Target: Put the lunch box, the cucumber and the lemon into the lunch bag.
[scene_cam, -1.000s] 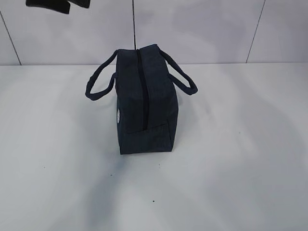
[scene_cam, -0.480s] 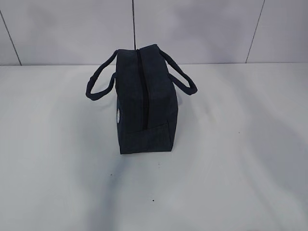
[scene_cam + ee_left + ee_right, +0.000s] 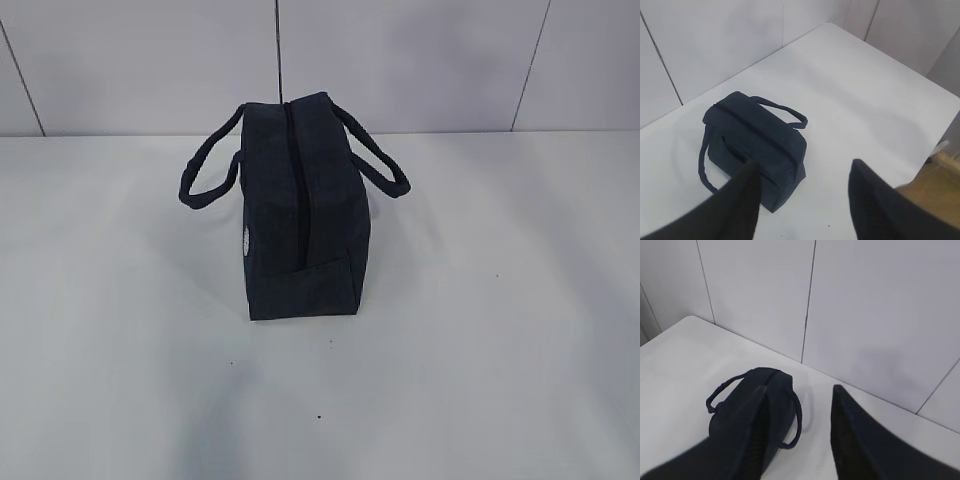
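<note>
The boxy dark navy fabric lunch bag (image 3: 300, 215) stands upright on the plain white counter (image 3: 480, 350), its end panel facing the exterior camera. The dark zipper line (image 3: 294, 185) along its top looks closed from end to end. One loop handle (image 3: 205, 170) droops off one side and the other loop handle (image 3: 378, 160) off the opposite side; part of a round white logo (image 3: 246, 241) shows on the side wall.

The left hand (image 3: 802, 200) hangs above the counter with its two dark fingers (image 3: 742, 200) spread wide and nothing between them. The bag (image 3: 752, 147) lies below and ahead of it, mostly toward its left finger, whose tip overlaps the bag's near corner in the wrist picture; whether they touch cannot be told.

The right hand (image 3: 797, 432) is likewise released, fingers (image 3: 855, 440) apart and empty. The bag (image 3: 757, 412) sits under and ahead of its left finger, partly hidden by it, with one handle (image 3: 795, 420) visible in the gap between the fingers. A grey panelled wall (image 3: 850, 315) rises beyond the far edge of the counter.

Neither hand appears in the exterior view.
</note>
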Controlling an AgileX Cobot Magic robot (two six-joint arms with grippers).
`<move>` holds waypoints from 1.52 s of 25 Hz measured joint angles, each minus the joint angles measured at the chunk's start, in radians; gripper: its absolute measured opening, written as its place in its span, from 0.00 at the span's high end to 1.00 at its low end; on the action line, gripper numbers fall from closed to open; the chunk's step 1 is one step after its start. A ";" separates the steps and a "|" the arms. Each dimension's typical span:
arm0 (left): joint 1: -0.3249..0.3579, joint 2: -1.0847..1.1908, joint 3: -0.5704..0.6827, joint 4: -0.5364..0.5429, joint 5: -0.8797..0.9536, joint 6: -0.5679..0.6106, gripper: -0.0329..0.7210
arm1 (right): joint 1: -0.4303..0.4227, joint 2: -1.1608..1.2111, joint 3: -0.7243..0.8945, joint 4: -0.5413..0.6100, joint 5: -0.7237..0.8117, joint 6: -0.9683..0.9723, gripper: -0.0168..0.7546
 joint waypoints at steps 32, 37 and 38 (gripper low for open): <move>-0.002 -1.126 1.078 0.286 0.027 -0.131 0.55 | 0.000 -1.204 1.440 -0.053 0.000 -0.008 0.49; -0.002 -1.221 1.152 0.329 0.031 -0.141 0.55 | 0.000 -1.223 1.556 -0.118 0.000 -0.008 0.48; -0.002 -1.221 1.162 0.338 0.027 -0.143 0.55 | 0.000 -1.227 1.582 -0.127 -0.005 -0.008 0.48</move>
